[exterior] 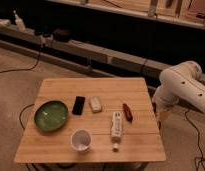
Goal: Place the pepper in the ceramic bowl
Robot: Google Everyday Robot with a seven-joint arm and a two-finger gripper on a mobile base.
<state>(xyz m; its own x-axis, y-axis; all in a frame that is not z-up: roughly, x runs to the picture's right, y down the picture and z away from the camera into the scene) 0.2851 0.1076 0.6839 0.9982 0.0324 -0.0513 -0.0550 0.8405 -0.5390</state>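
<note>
The arm (182, 84) is cut off by the right edge, so its base is out of sight. Only a bent white elbow shows, folded close beside the table (138, 147). Under it, what looks like the gripper (159, 115) hangs dark and dim just off the table's right side, and I cannot tell whether it is spread or pressed together.

The pepper (127, 112) lies flat on the table's right half, just beside the far end of the bottle (116, 126) and well apart from the bowl (37, 122) at the left. Its long axis runs far to near, with the far end leaning slightly left. Which end is the stem is too small to tell.
</note>
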